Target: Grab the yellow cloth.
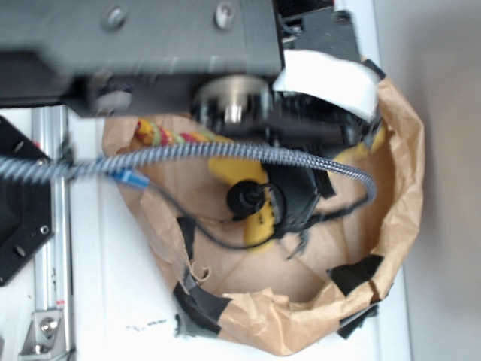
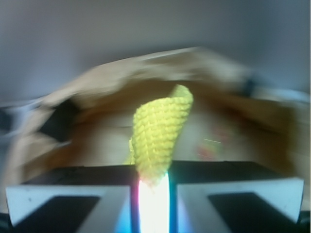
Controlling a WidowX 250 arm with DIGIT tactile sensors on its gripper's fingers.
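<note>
The yellow cloth is nubby woven fabric standing up as a floppy strip from between my two jaws. In the wrist view my gripper is shut on the yellow cloth, with its lower end pinched in the narrow gap. In the exterior view my gripper hangs inside a brown paper bag, and the yellow cloth shows beside and under it, partly hidden by the black wrist parts and a braided cable.
The brown paper bag has crumpled walls patched with black tape and surrounds my gripper on all sides. A red-and-yellow striped object lies at the bag's back left. A metal rail runs along the left.
</note>
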